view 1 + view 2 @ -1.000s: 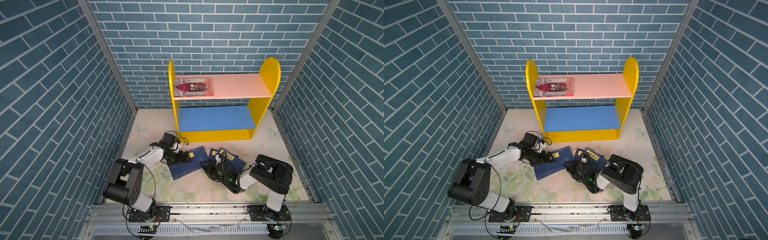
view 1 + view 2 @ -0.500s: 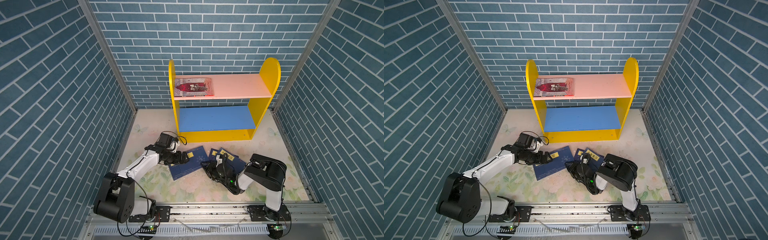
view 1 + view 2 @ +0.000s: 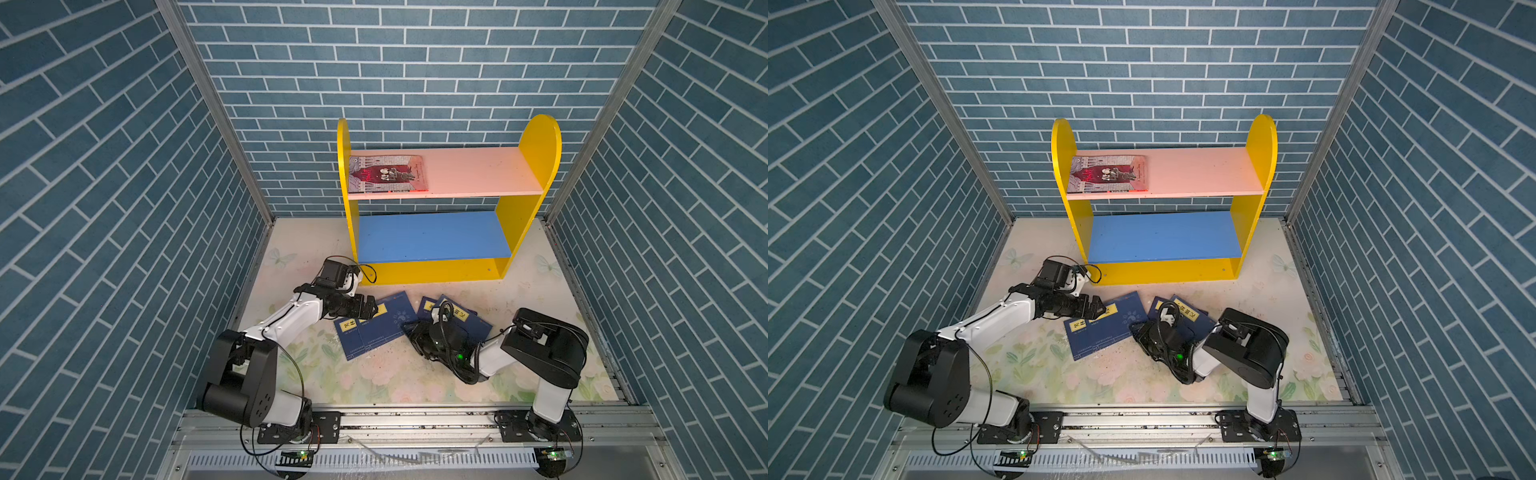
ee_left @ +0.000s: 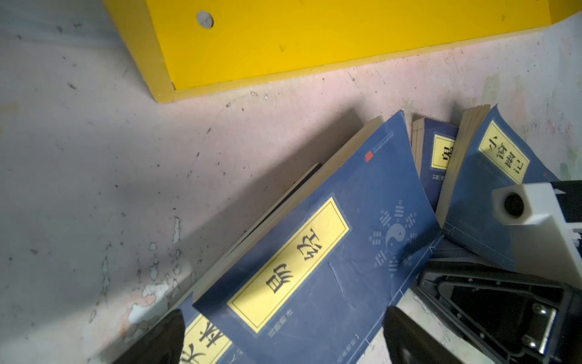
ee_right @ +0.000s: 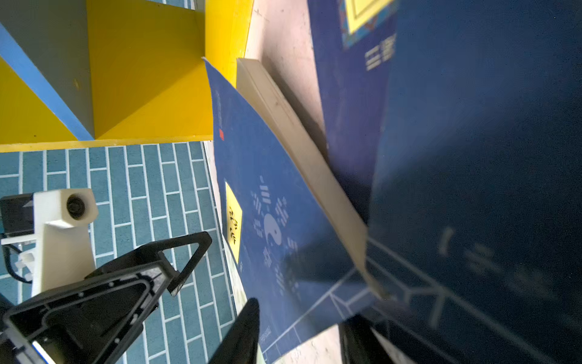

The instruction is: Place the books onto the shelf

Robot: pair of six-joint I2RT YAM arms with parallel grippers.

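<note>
1. Pickup step: navy book [image 4: 315,252] lies between the wide-open jaws of the left gripper [image 4: 283,334], nothing held
2. At its far corner, right gripper [image 5: 302,337] jaws part-spread; grip unclear
3. Just beyond the left jaws: shelf [image 3: 432,272]
4. Next, likely: left closes on the book's edge, lifts toward shelf

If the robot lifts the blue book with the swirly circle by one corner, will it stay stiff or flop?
Probably flop: the blue book is thin, and its cover already curls away from the pages. It looks light, so a nudge may just slide it over the book beneath.
</note>
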